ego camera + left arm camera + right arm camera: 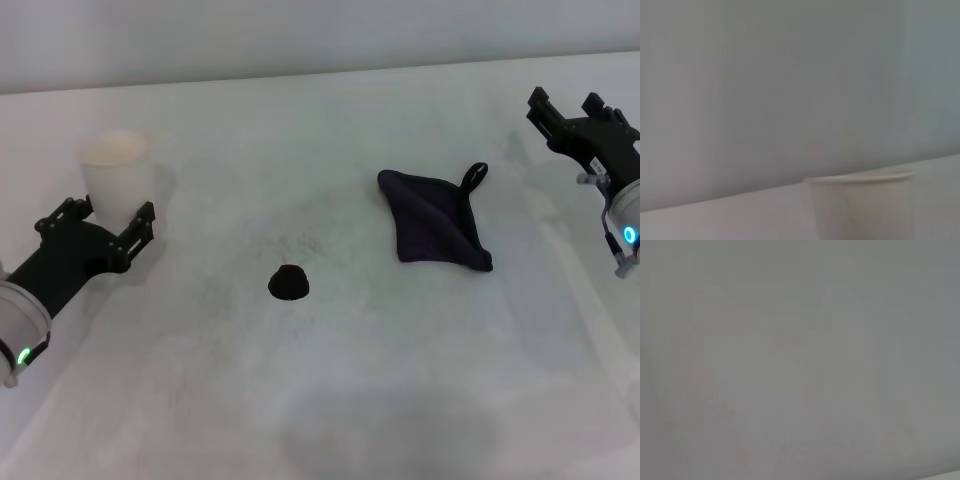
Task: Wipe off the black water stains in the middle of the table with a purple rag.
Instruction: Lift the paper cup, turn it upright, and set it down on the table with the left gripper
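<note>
The purple rag lies flat on the white table, right of the middle, with its black loop at the far corner. The black water stain is a small round blob near the table's middle, left of the rag, with faint grey specks beyond it. My left gripper is at the left side, holding a white cup. My right gripper is open and empty at the far right, above the table and apart from the rag. The wrist views show neither rag nor stain.
A white paper cup stands at the far left, held in my left gripper; it also shows in the left wrist view. A plain grey wall runs behind the table's far edge.
</note>
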